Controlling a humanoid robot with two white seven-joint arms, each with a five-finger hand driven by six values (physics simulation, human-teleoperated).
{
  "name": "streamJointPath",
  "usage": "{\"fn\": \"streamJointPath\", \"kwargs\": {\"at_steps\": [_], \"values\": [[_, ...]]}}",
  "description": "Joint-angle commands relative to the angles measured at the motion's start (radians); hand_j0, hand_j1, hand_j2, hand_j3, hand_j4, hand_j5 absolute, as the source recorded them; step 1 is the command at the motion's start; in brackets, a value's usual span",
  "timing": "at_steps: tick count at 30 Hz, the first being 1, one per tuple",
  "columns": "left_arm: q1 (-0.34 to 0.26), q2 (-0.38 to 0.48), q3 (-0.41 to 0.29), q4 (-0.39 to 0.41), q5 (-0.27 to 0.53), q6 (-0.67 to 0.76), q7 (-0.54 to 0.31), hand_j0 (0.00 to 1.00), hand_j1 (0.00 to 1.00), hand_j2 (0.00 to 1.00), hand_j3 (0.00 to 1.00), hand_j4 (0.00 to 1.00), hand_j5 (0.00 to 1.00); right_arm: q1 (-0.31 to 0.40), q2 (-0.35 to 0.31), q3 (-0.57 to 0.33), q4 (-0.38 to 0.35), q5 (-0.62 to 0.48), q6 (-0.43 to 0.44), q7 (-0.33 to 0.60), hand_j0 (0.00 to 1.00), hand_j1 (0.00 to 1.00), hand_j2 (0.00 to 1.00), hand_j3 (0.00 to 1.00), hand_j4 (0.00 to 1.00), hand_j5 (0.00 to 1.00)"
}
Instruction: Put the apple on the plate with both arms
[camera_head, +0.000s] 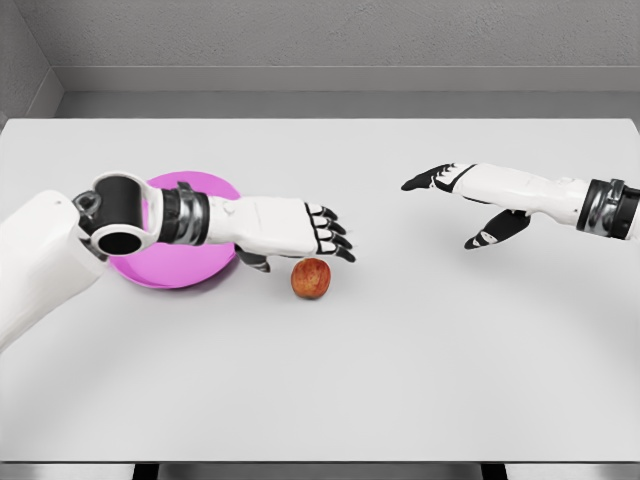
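Left hand (300, 228) open above apple (312, 278), forearm hiding much of plate (185, 272); contact unclear. Right hand (478, 205) open, apart.

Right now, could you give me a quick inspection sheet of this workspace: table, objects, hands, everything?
Surface: white table, flat, apparently clean.
Job's things: apple lying on the table, right of the pink plate; not on it. The plate is partly hidden by the left arm.
Clutter: nothing seen.
Hands: left hand open, just above and behind the apple, not grasping. Right hand open, well off to the right, holding nothing.
Cables: nothing seen.
Surroundings: grey wall behind the table.
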Motion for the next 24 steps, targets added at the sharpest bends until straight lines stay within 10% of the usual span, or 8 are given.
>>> {"fn": "streamJointPath", "kwargs": {"at_steps": [1,24], "values": [[0.000,0.004,-0.009,0.004,0.006,0.003,0.001,1.00,1.00,1.00,1.00,1.00,1.00,0.000,-0.001,0.000,0.000,-0.007,0.003,0.000,1.00,1.00,1.00,1.00,1.00,1.00],[0.005,-0.055,-0.062,0.078,-0.056,0.003,0.001,0.91,0.91,0.91,0.91,0.91,0.91,0.002,-0.001,0.000,0.000,-0.007,0.003,0.000,1.00,1.00,1.00,1.00,1.00,1.00]]}}
